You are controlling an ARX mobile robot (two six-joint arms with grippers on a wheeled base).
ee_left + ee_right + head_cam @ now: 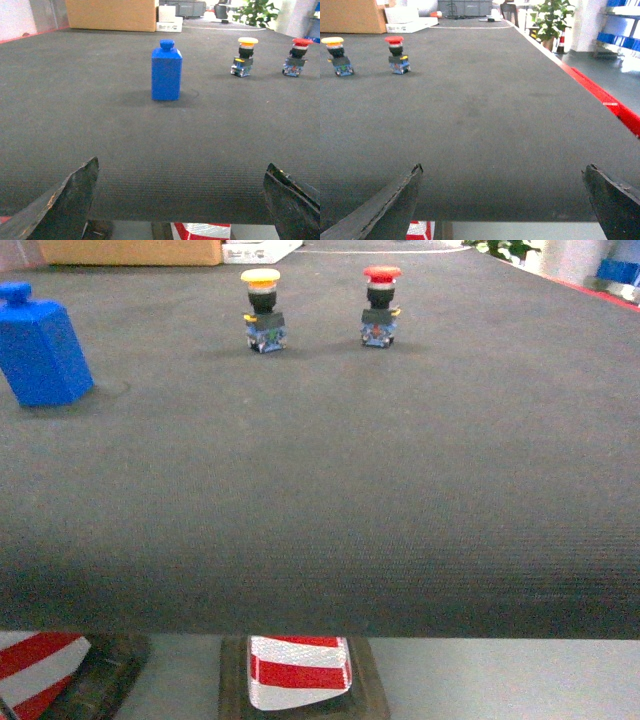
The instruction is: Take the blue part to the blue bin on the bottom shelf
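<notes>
Head view shows a wide dark mat [330, 500] with the blue part [40, 345] standing upright near its far left edge, well apart from two push buttons further back: a yellow button [263, 310] and a red button [381, 307], side by side with a gap between them. Neither arm reaches into this view. Below the mat's near edge I can see red-and-white striped markers [298, 672] on the floor.

From the left wrist, the blue part [166, 71] sits almost dead ahead, upright, with nothing touching it. The left gripper [182, 200] has its jaws spread wide, both tips at the bottom corners of the picture and the near edge of the mat between them; it holds nothing. The right gripper [505, 200] is likewise wide and empty, facing bare mat, with the buttons off to its left.

Blue bins on shelving show in the background at the top right of the right wrist view, but I can't say where the drop-off lies.

My reading: the pick has not started; this is the approach stage. The left arm looks the natural choice, being lined up with the part. It would need to push forward over the mat, bracket the block's body below the knob, and close squarely so the tall block doesn't tip.
</notes>
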